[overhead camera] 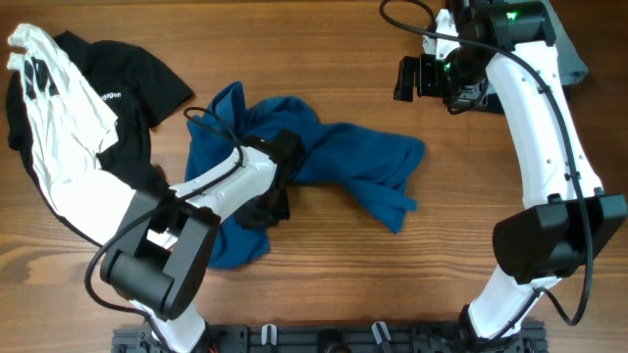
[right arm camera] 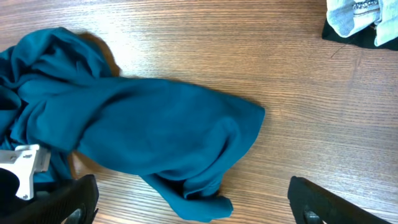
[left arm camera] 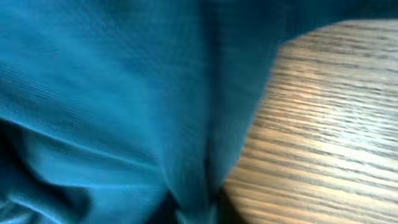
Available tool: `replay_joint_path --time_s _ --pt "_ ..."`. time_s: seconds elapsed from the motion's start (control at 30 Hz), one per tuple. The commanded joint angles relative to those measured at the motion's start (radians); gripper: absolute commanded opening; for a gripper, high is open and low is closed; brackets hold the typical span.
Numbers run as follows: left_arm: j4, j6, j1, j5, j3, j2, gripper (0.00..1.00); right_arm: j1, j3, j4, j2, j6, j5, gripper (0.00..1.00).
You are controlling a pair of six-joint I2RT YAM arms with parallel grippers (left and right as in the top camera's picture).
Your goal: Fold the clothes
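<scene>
Left wrist view: the left claw (left arm camera: 194, 211) is clenched on a fold of the deep-blue shirt (left arm camera: 124, 93). The cloth narrows into a pinched ridge between the two dark fingers at the bottom edge of the picture. Blue fabric fills nearly everything ahead of this claw, and bare wooden counter (left arm camera: 329, 124) shows only off to one side of it.

From overhead, the left claw is at the edge of the crumpled shirt (overhead camera: 343, 157), which bunches up around it. A long wrinkled part trails away from it toward the right arm's side. On the other side of the left claw, near but apart from the shirt, lie the black tee (overhead camera: 137, 83) with small white lettering and the white garment (overhead camera: 59, 127) with black marks. The white one is draped over the black one.

The right claw (overhead camera: 402, 78) is released, with its jaws spread wide and nothing between them. It is well apart from the shirt, with plain counter (overhead camera: 324, 49) below it. In its own wrist view the shirt (right arm camera: 155, 124) lies in a heap straight ahead, with both fingertips (right arm camera: 68, 199) standing clear of the cloth.
</scene>
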State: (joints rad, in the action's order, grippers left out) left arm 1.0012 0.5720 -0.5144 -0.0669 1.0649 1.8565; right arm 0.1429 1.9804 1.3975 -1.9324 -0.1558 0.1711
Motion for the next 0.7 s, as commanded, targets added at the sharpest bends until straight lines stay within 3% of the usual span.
replay_joint_path --time_s 0.0,0.2,0.3,0.43,0.67 --pt "-0.007 0.02 -0.001 -0.031 -0.018 0.043 0.04 0.001 -0.005 0.006 -0.01 -0.007 -0.015 0.95" --pt "0.131 0.008 0.074 -0.036 0.13 -0.056 0.04 0.0 -0.005 0.097 -0.009 -0.014 0.037 0.93" --pt "0.185 -0.027 0.157 -0.036 0.259 -0.152 0.04 0.001 -0.006 0.159 -0.008 0.0 0.103 0.82" --pt "0.185 -0.075 0.261 -0.036 0.349 -0.288 0.04 0.021 -0.024 0.211 0.001 -0.003 0.114 0.82" --pt "0.138 -0.147 0.393 -0.036 0.351 -0.494 0.04 0.062 -0.197 0.157 0.018 -0.028 0.123 0.83"
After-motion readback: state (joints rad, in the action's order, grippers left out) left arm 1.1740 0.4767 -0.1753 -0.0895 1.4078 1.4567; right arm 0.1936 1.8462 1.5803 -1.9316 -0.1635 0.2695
